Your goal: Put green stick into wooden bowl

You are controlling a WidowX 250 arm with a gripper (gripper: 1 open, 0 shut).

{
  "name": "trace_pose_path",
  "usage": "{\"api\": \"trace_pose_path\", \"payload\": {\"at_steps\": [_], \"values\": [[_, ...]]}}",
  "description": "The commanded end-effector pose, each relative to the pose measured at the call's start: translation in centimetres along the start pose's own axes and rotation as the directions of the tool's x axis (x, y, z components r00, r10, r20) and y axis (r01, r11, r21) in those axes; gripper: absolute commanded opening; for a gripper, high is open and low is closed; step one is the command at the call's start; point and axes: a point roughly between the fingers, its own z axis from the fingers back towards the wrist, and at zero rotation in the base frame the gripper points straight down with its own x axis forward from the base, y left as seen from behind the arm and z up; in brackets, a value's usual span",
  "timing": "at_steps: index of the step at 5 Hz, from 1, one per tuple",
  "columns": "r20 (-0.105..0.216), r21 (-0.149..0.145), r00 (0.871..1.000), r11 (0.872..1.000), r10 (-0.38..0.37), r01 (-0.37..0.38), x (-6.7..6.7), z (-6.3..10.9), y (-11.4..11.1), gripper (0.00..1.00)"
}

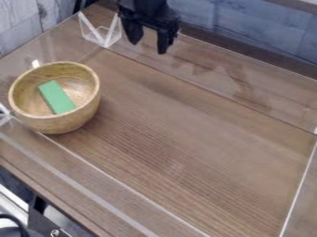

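- claw open, empty, at table's far edge
- green stick lies inside wooden bowl
- task looks done; retreat clear of bowl, no bumping

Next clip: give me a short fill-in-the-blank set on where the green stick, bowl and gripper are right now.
1. The green stick lies inside the wooden ____.
2. The gripper hangs over the far edge of the table with its jaws ____.
3. The wooden bowl sits near the table's ____ edge in this view.
4. The gripper holds ____.

Missing words: bowl; open; left; nothing
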Motion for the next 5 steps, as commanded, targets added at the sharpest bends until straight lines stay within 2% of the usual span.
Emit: {"api": "trace_pose_path", "payload": {"at_steps": [1, 3, 5], "values": [[0.042, 0.020, 0.998, 0.998, 0.054, -0.055, 0.9, 0.7, -0.3, 1.00], [0.041, 0.018, 0.999, 1.000, 0.025, -0.026, 0.4, 2.1, -0.5, 1.00], [0.044, 0.016, 0.999, 1.000, 0.026, -0.027, -0.2, 1.1, 1.6, 1.00]]}}
